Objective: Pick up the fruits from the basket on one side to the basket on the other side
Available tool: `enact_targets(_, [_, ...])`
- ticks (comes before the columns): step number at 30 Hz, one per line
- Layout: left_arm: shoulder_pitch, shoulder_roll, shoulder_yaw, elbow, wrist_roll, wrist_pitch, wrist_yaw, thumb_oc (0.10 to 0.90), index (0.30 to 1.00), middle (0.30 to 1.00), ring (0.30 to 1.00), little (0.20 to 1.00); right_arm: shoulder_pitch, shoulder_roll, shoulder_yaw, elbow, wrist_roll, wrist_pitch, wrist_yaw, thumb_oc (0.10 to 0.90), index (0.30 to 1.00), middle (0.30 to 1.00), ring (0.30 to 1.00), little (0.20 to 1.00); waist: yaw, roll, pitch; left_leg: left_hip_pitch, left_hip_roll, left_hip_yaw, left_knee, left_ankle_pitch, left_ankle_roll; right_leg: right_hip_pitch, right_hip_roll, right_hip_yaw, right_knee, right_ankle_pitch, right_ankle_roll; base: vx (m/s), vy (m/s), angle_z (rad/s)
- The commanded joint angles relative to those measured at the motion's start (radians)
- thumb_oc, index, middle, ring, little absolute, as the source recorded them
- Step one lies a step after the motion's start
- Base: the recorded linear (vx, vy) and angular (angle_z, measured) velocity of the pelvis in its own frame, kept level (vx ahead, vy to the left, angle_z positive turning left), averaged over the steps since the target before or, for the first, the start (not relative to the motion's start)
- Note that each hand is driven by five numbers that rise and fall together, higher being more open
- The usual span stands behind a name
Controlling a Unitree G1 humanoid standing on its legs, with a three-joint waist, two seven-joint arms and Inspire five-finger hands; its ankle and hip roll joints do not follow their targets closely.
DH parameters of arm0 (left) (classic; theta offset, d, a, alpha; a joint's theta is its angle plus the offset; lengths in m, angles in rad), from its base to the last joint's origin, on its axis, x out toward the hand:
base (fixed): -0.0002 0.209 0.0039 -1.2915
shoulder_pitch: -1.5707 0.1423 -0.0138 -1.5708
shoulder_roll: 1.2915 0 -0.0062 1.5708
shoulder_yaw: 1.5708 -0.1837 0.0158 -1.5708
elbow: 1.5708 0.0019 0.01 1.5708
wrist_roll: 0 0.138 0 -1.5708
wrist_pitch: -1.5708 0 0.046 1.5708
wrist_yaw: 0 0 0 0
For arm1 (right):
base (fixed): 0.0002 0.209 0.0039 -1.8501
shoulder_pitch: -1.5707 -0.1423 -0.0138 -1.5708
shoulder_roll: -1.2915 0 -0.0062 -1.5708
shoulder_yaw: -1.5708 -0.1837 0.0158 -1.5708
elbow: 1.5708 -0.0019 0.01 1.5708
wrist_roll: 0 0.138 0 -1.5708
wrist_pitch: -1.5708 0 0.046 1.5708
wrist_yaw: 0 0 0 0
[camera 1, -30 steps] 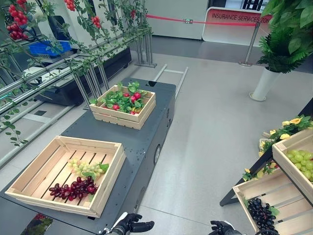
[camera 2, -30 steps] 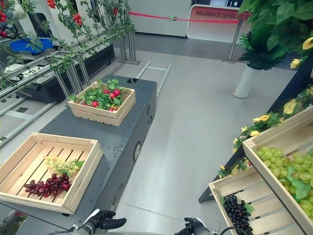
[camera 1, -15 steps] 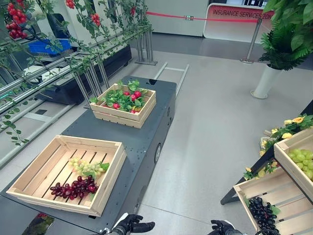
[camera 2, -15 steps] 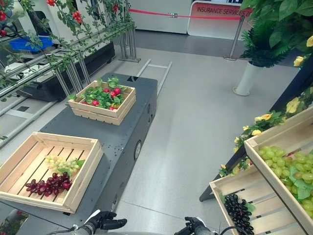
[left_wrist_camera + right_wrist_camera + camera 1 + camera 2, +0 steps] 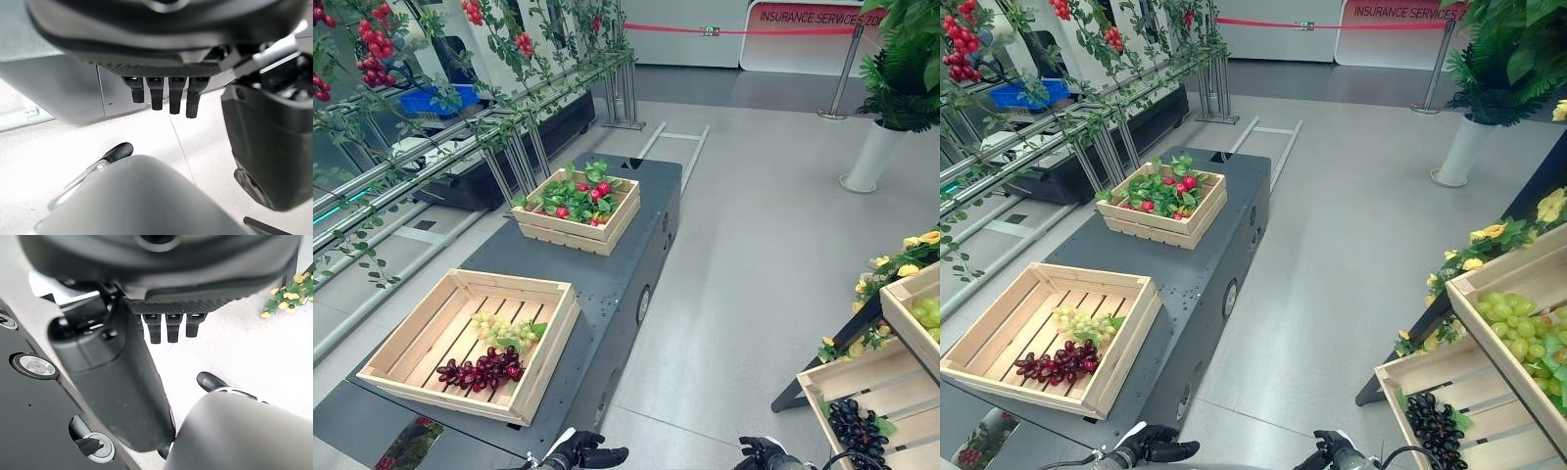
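A wooden crate (image 5: 551, 352) on the near end of a dark table (image 5: 607, 279) holds a green grape bunch (image 5: 504, 331) and a dark red grape bunch (image 5: 481, 371). A second crate (image 5: 570, 235) at the table's far end carries red fruits (image 5: 578, 199) among leaves. To the right, a slanted shelf has a crate (image 5: 1420, 359) with black grapes (image 5: 1433, 426) and above it a crate (image 5: 1503, 360) of green grapes (image 5: 1518, 338). My left hand (image 5: 582, 453) and right hand (image 5: 762, 455) hang low at the bottom edge, short of the table. Both are open and hold nothing; the fingers (image 5: 161, 95) and fingers (image 5: 168, 328) hang straight.
A metal trellis with vines and red berries (image 5: 460, 117) runs along the table's left side. A potted plant (image 5: 876, 147) and a red rope barrier (image 5: 705, 29) stand at the back right. Yellow flowers (image 5: 911, 257) edge the shelf. Grey floor separates table and shelf.
The camera has turned a little to the left, so the whole scene has slid rightward. Both hands stay low and open, and the fruits lie where they were.
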Motion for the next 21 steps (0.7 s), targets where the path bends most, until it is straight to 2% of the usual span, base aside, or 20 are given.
enact_targets(1, [-0.102,-0.055,-0.042,-0.002,0.034,-0.113,0.055,0.800,0.900,0.900,0.900,0.900,-0.070,0.041,0.047,0.007,0.009,-0.002,0.007,0.800,0.900,0.900,0.900,0.900,0.008,-0.026,0.073,0.041,-0.116,0.015,0.009,-0.144,0.075,0.000,0.035,0.001,0.016,-0.042,-0.044,-0.02,-0.033,-0.01])
enact_targets(6, [-0.113,-0.044,-0.050,-0.041,0.062,-0.182,0.182,0.800,0.900,0.900,0.900,0.900,-0.069,0.028,0.043,0.011,0.024,-0.010,0.010,0.800,0.900,0.900,0.900,0.900,0.005,-0.020,0.088,0.030,-0.115,0.013,0.009,-0.139,0.070,-0.013,0.037,0.006,0.018,-0.042,-0.048,-0.03,-0.043,0.00])
enact_targets(15, [-0.095,-0.044,-0.057,-0.037,0.089,-0.203,0.148,0.800,0.900,0.900,0.900,0.900,-0.068,0.029,0.028,0.037,0.008,-0.016,0.021,0.800,0.900,0.900,0.900,0.900,0.004,-0.008,0.090,0.009,-0.112,0.008,0.009,-0.129,0.057,-0.023,0.042,0.007,0.007,-0.043,-0.054,0.00,-0.058,0.02])
enact_targets(19, [-0.089,-0.036,-0.060,-0.058,0.133,-0.331,0.214,0.800,0.900,0.900,0.900,0.900,-0.071,0.024,0.029,0.035,-0.003,-0.019,0.019,0.800,0.900,0.900,0.900,0.900,0.009,-0.005,0.084,-0.003,-0.109,0.009,0.009,-0.120,0.046,-0.027,0.042,-0.004,0.007,-0.046,-0.056,0.01,-0.030,0.08])
enact_targets(20, [-0.094,-0.032,-0.065,-0.078,0.126,-0.400,0.279,0.800,0.900,0.900,0.900,0.900,-0.078,0.019,0.032,0.033,0.002,-0.020,0.019,0.800,0.900,0.900,0.900,0.900,0.014,-0.004,0.086,-0.010,-0.108,0.008,0.009,-0.114,0.042,-0.030,0.041,-0.012,0.007,-0.046,-0.058,0.00,-0.021,0.12])
enact_targets(21, [-0.095,-0.031,-0.066,-0.080,0.123,-0.403,0.284,0.800,0.900,0.900,0.900,0.900,-0.079,0.018,0.033,0.033,0.003,-0.020,0.019,0.800,0.900,0.900,0.900,0.900,0.015,-0.004,0.086,-0.011,-0.108,0.009,0.009,-0.114,0.041,-0.030,0.041,-0.013,0.007,-0.046,-0.058,0.00,-0.033,0.12])
